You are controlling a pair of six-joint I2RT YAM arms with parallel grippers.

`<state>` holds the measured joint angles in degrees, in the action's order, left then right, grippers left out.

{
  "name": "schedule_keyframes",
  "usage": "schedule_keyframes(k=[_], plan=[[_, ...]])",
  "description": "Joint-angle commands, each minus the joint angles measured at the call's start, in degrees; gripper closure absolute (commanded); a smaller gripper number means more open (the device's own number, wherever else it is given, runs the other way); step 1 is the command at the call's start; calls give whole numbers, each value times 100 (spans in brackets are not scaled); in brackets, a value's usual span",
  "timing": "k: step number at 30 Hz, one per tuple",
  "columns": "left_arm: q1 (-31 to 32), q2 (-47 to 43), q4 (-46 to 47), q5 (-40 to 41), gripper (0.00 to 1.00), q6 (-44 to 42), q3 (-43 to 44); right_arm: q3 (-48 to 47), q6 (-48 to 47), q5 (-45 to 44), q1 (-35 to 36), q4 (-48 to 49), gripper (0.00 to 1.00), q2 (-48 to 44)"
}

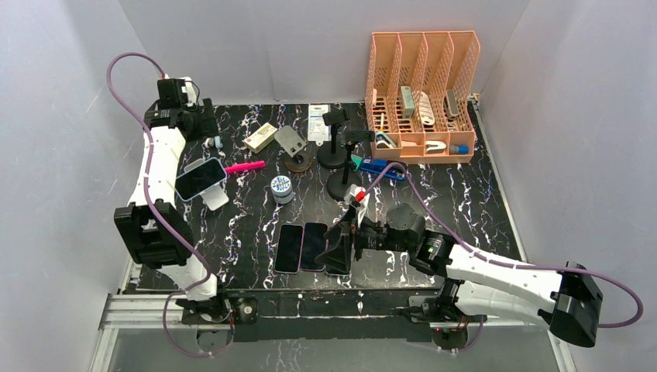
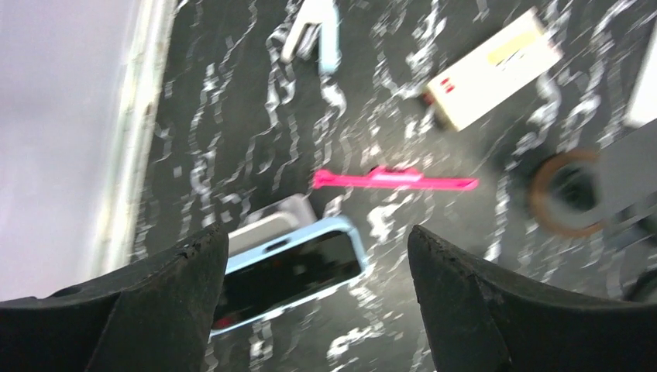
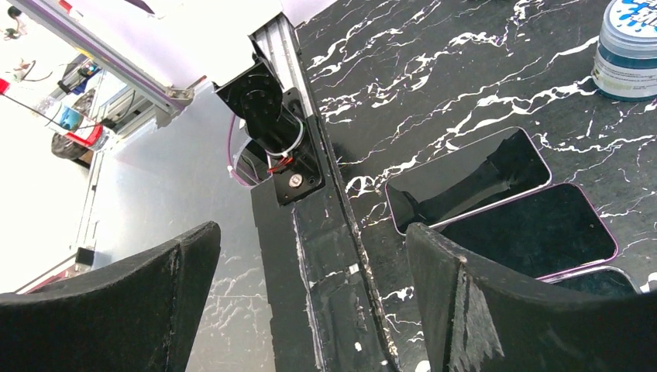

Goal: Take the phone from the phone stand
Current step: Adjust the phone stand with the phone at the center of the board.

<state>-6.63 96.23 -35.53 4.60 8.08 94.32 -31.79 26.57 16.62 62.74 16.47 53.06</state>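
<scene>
1. First, find your target: the phone (image 1: 200, 177), in a pale blue case, leans screen-up on the white phone stand (image 1: 215, 197). It sits at about nine o'clock on the worktop (image 1: 465, 209), near the left edge.
2. Your left pincer (image 1: 203, 129) hovers above the phone, a little to its twelve o'clock side. Its jaws are spread wide and hold nothing. In the left wrist view the phone shows low between the two fingers, though that view is blurred.
3. Your right pincer (image 1: 342, 246) is also wide and empty, down at six o'clock beside three loose phones (image 1: 300, 246) lying flat. Leave those alone, since they are on no stand.
4. Expect the phone to be rigid, fairly heavy for its bulk, and slick, with a glass face and a smooth case. It probably only rests on the stand's ledge, so it should lift free rather than need a pull.
5. Take it across its short width, with the pads on the two long case edges. Grip near the middle of its length so it does not pivot, and keep off the screen.
6. Watch the stand, which looks light and could drag or tip if the phone catches its lip. The pink tool (image 1: 245, 166) lies near the phone at its three o'clock, so steer clear of it.
</scene>
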Motion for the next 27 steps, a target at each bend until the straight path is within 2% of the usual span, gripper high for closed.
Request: schedule_keyframes(k=[1, 8, 11, 14, 15, 17, 19, 21, 27], plan=[[-156, -611, -852, 645, 16, -1704, -198, 114, -176, -43, 10, 286, 3, -202], [-310, -529, -1014, 356, 18, -1575, -367, 263, -222, -75, 10, 299, 3, -403], [-312, -512, -848, 319, 20, -981, -408, 392, -223, -166, 10, 412, 3, -470], [-308, -694, -195, 33, 25, 131, -533, 384, -272, -127, 10, 488, 3, -392], [-270, -937, 418, 1, 26, 575, -735, 351, -301, -96, 10, 463, 3, -355], [32, -1567, 1333, 464, 27, 1251, -1306, 276, -363, -58, 6, 363, 3, -290], [757, -2192, 1936, 1222, 26, 1532, -1798, 228, -397, -60, 10, 298, 3, -270], [1238, -2681, 1930, 1900, 26, 1996, -2091, 222, -402, -103, 5, 285, 3, -263], [1792, -4479, 1107, 2559, 37, 3880, -3959, 141, -440, -221, 1, 161, 3, -246]])
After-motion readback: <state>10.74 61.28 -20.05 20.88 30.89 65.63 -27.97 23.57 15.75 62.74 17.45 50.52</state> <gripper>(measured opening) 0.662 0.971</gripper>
